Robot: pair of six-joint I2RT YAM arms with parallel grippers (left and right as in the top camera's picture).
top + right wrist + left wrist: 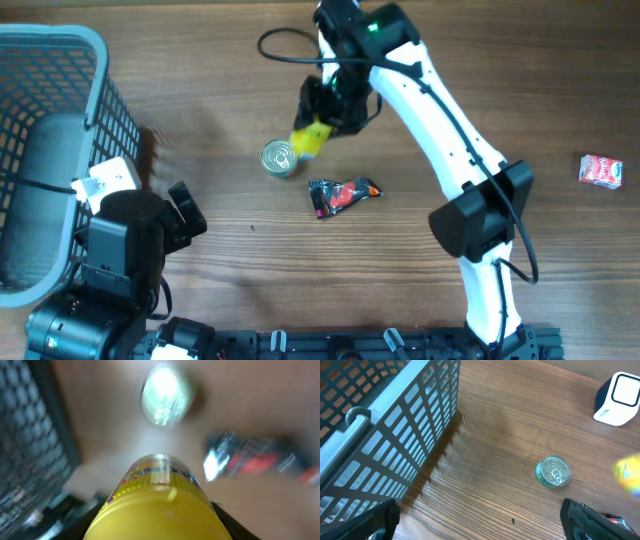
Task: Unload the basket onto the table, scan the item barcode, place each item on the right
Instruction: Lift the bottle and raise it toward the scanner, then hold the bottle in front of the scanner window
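Holding the yellow bottle (310,140) by its body, the right fingers (230,522) sit half closed above the counter (200,80), near the tin can (280,158). It is probably light, stiff, slippery plastic, so grip mid-body. The left fingers (375,522) gape wide, empty.

White right arm (430,110), black joints (480,215), green light (375,27), black cable (262,45); black left claw (480,515)

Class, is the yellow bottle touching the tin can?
Apart. The left wrist view shows bare table between the tin can and the yellow bottle.
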